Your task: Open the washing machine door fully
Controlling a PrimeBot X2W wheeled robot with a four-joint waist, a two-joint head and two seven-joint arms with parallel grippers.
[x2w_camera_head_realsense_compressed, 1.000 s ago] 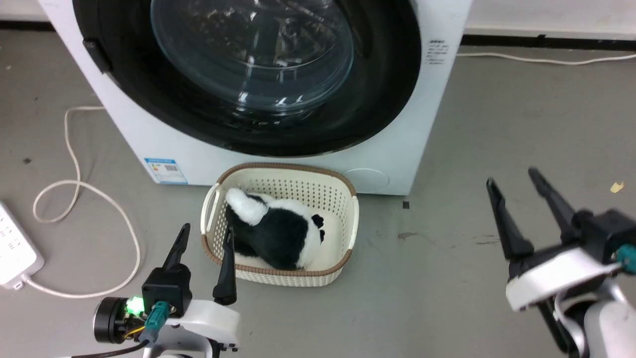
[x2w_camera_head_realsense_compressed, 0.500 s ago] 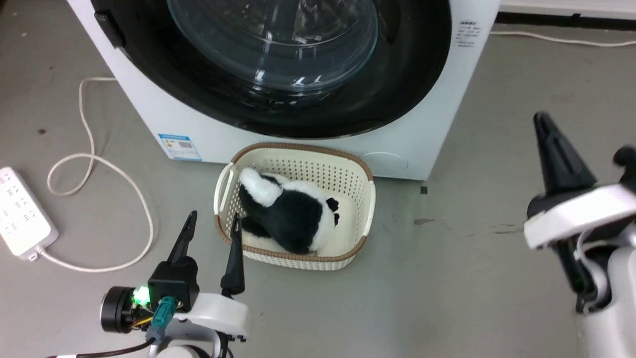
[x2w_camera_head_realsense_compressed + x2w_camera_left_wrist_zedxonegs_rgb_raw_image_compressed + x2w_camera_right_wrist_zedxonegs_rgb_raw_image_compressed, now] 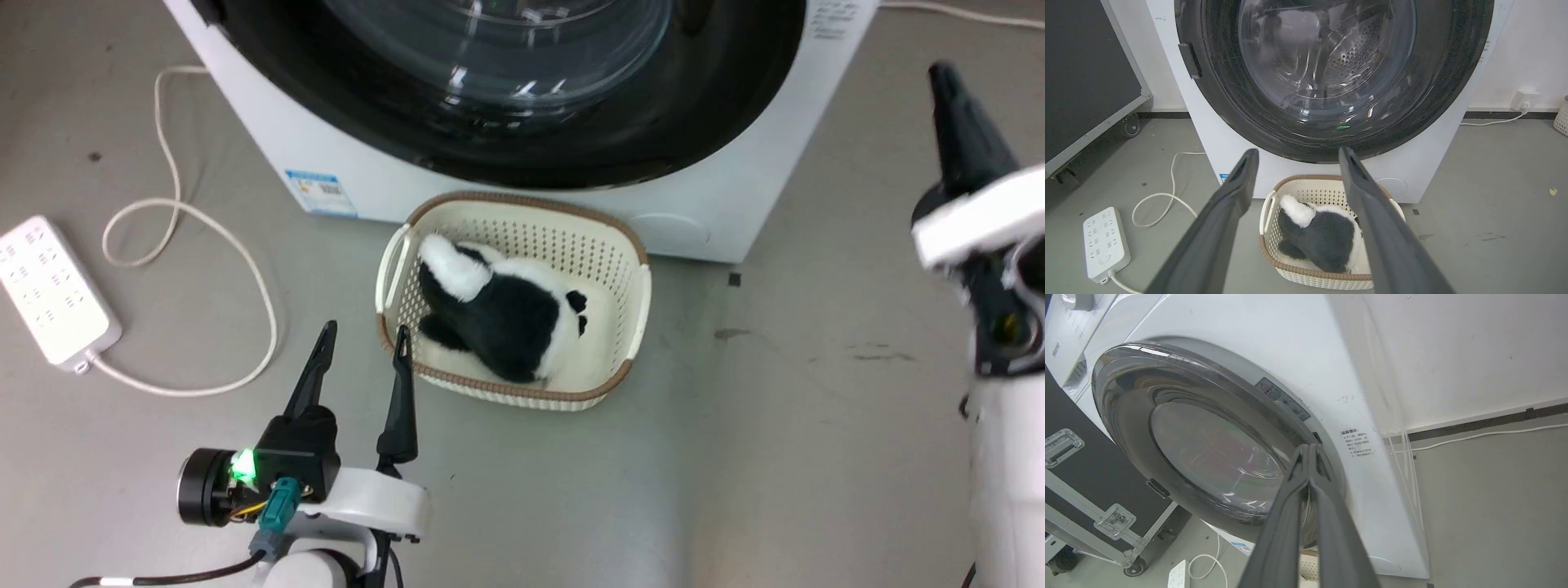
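The washing machine door (image 3: 1327, 61) has a wide glossy black rim and a bulging clear window, and it stands ajar, its right edge a little away from the white machine front. It also fills the top of the head view as the door (image 3: 522, 122) and shows at an angle as the door (image 3: 1208, 449). A black tab (image 3: 1190, 60) sits on its left rim. My left gripper (image 3: 365, 331) hangs open and empty low over the floor, in front of the machine; it is the same left gripper (image 3: 1298, 150). My right gripper (image 3: 947, 77) is raised at the right, shut on nothing. In the right wrist view the right gripper (image 3: 1309, 446) has its tips near the door's right edge; contact is unclear.
A cream basket (image 3: 633, 278) holding a black and white plush toy (image 3: 506, 314) stands on the floor right below the door. A white power strip (image 3: 53, 290) and looped cable (image 3: 204, 212) lie at the left. A black wheeled case (image 3: 1086, 81) stands left of the machine.
The head camera has shifted, sliding the whole scene. My right gripper has risen toward the machine's right side and its fingers have gone from open to shut. The left gripper holds still.
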